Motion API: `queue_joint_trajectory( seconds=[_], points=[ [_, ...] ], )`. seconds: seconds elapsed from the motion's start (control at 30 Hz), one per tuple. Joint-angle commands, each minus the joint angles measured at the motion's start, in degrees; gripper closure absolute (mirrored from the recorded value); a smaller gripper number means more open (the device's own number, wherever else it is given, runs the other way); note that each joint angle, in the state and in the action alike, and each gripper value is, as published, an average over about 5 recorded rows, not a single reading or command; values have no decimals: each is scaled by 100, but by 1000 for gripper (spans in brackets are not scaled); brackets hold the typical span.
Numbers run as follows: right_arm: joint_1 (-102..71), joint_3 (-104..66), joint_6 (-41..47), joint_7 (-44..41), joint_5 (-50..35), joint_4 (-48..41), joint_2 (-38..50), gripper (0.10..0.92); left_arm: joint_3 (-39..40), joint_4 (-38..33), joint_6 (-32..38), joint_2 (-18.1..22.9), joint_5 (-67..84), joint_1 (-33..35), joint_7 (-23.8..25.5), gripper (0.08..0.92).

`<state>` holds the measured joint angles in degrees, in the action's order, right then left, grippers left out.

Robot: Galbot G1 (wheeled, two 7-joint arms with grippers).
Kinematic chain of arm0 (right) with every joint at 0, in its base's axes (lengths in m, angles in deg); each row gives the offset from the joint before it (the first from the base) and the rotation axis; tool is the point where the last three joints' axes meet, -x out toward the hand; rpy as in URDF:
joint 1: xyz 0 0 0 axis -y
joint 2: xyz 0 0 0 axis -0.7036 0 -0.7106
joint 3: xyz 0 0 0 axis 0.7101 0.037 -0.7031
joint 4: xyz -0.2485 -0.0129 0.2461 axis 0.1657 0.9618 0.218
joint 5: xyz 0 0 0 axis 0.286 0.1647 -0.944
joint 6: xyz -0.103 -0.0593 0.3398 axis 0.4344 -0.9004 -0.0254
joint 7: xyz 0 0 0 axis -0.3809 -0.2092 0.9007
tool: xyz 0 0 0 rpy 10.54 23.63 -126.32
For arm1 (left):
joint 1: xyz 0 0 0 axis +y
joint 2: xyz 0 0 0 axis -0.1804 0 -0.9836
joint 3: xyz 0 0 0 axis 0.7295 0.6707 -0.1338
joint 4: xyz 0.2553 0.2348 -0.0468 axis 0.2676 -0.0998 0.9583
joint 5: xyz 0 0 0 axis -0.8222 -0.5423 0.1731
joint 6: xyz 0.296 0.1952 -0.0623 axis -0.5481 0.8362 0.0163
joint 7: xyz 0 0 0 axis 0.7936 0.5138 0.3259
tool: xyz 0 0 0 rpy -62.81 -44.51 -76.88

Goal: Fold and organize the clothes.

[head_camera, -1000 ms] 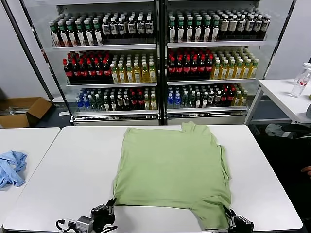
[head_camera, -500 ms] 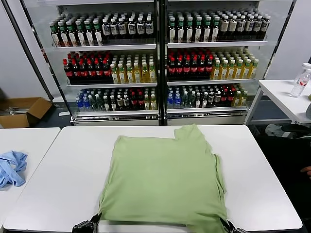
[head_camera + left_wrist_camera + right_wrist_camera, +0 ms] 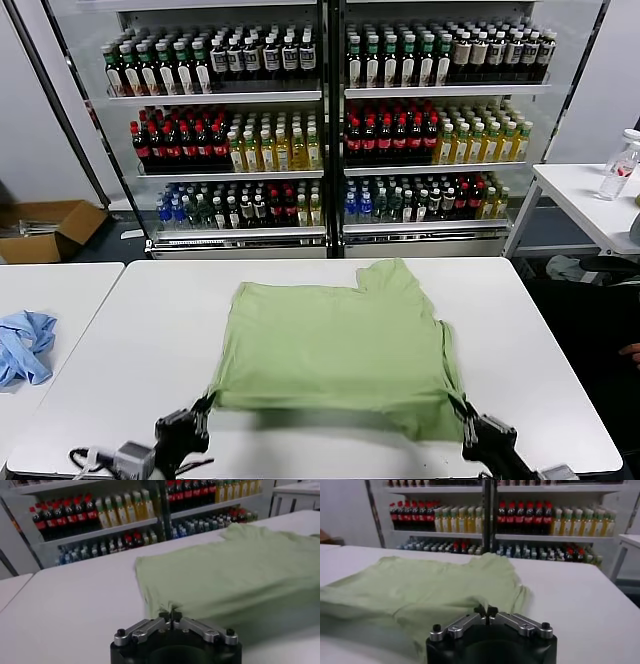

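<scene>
Two grippers hold the near edge of the shirt (image 3: 340, 350) now, one at each corner. The left gripper (image 3: 205, 408) is closed on the near left corner, and the right gripper (image 3: 462, 412) is closed on the near right corner. In the left wrist view the left gripper (image 3: 172, 616) pinches a small peak of green cloth, and in the right wrist view the right gripper (image 3: 488, 611) does the same.

Compared with a moment ago, the near edge of the shirt is lifted higher off the table (image 3: 150, 330). Before, this edge was held low, close to the near border of the table. Now it hangs between the two grippers, and a dark shadow shows on the table under it. The grippers have also come more into view at the near side. The far part of the shirt, with a sleeve, rests on the table in the middle, in front of the drink shelves (image 3: 325, 130).

I judge that this is the start of a fold: the near edge is raised so that it can be carried to the far side and laid over the rest. Both corners must travel together, otherwise the cloth may twist or wrinkle.

On the small table at the left lies a blue cloth (image 3: 25, 345), well apart from the shirt.
</scene>
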<state>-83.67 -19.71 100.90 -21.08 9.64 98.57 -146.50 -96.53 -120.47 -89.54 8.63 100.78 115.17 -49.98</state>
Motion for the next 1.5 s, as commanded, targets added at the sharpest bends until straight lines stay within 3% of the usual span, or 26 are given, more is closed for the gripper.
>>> queue_joint_trajectory(
  seconds=[0.03, 0.4, 0.6, 0.83, 1.0, 1.23, 1.37, 1.5],
  points=[
    [1092, 393, 272, 205, -59, -603, 25, 916, 535, 1557, 183, -13, 478, -2025, 274, 916],
    [1541, 708, 450, 282, 116, -957, -10, 909, 907, 2252, 335, -31, 61, -2652, 609, 916],
    [1809, 1007, 636, 428, 291, -1226, -192, 770, 1112, 2843, 387, 105, -319, -2880, 558, 895],
    [918, 363, 624, 414, 243, -476, -43, 563, 526, 1970, 257, -188, -34, -1946, 498, 708],
    [320, 276, 549, 455, 197, -249, -231, 424, 289, 1095, -339, -206, 668, -1198, 186, 569],
    [675, 591, 534, 740, 209, -928, -476, 243, 439, 1249, -458, -48, 325, -1090, -48, 361],
    [750, 640, 597, 630, 101, -1067, -469, 263, 480, 1382, -457, -13, 339, -1155, -50, 251],
    [795, 696, 564, 498, 75, -1099, -456, 379, 496, 1496, -456, 11, 392, -1266, -53, 266]
  ],
)
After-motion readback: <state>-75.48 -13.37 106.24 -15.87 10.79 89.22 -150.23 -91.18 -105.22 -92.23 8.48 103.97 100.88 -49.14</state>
